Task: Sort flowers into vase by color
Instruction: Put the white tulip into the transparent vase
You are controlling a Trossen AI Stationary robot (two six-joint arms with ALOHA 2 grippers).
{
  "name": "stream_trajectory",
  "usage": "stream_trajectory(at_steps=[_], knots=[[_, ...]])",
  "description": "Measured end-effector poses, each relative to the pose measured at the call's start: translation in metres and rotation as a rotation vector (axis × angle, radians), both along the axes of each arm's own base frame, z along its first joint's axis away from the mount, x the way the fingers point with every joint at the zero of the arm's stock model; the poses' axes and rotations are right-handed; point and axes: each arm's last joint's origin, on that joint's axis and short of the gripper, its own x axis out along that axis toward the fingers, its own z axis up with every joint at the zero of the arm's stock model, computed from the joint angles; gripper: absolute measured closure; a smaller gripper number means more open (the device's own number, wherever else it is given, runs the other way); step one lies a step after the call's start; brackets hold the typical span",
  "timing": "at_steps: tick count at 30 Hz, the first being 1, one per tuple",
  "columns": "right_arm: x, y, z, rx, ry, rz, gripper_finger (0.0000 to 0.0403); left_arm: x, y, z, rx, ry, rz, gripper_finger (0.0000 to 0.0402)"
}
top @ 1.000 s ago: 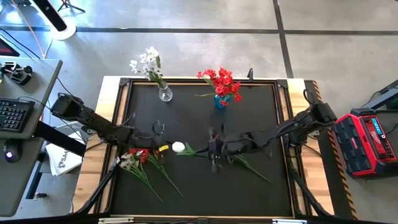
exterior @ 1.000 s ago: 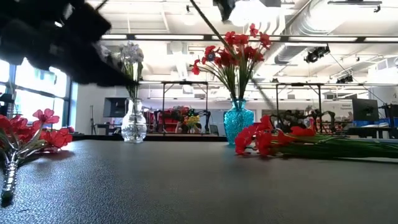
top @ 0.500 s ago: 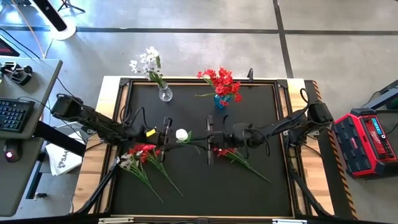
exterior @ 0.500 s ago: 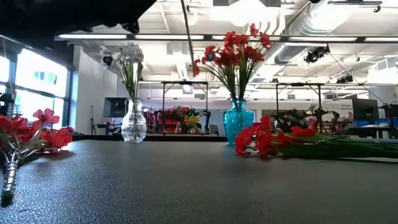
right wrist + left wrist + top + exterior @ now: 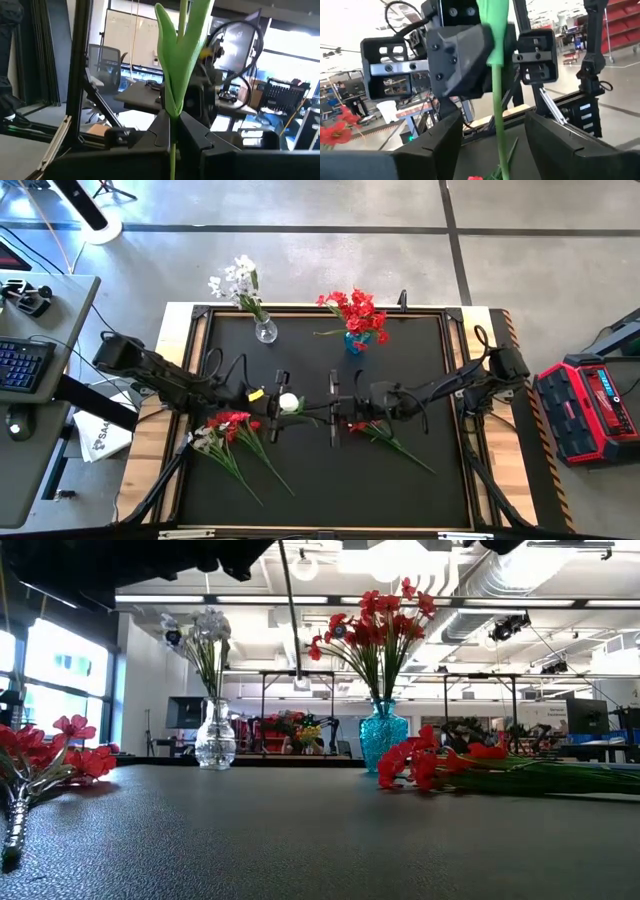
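A white-bloomed flower [image 5: 289,402] with a green stem hangs in the air between my two grippers, over the middle of the mat. My right gripper [image 5: 334,410] is shut on its stem [image 5: 172,122]. My left gripper [image 5: 274,408] is open. Its fingers [image 5: 440,142] stand on either side of the stem [image 5: 497,100] near the bloom, without touching it. At the far edge, a clear glass vase [image 5: 265,331] holds white sprigs and a blue vase [image 5: 355,341] holds red ones. My right gripper pinches the flower's stem [image 5: 173,136] between its two fingers, just below a long green leaf [image 5: 175,65] and well away from the bloom. The fingers lie across the stem. The flower is lifted clear of the table, its bloom end pointing toward my left gripper.
Red blooms [image 5: 227,421] and white sprigs [image 5: 206,440] lie on the mat near its left edge. Another red flower [image 5: 392,442] lies right of centre, under my right arm. In the low view the two vases [image 5: 215,735] [image 5: 384,735] stand at the far side.
My left gripper has moved toward the table's right until its fingers stand around the flower's stem by the bloom. My right gripper has shifted slightly left and toward the far edge. The flower has gone with it, held throughout.
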Motion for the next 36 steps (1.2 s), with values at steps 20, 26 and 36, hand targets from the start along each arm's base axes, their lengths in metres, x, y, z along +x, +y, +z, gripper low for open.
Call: stream_trajectory(at_steps=[20, 26, 36], knots=[[-0.002, 0.007, -0.004, -0.012, 0.04, -0.057, 0.0402, 0.0, -0.013, 0.004, 0.032, -0.031, -0.041, 0.0316], [-0.001, 0.007, -0.007, -0.012, 0.077, -0.058, 0.0402, -0.001, -0.013, 0.004, 0.029, -0.028, -0.04, 0.034], [-0.001, 0.006, -0.013, 0.005, 0.139, -0.056, 0.0402, 0.0, -0.013, 0.001, 0.033, -0.001, -0.026, 0.0393]])
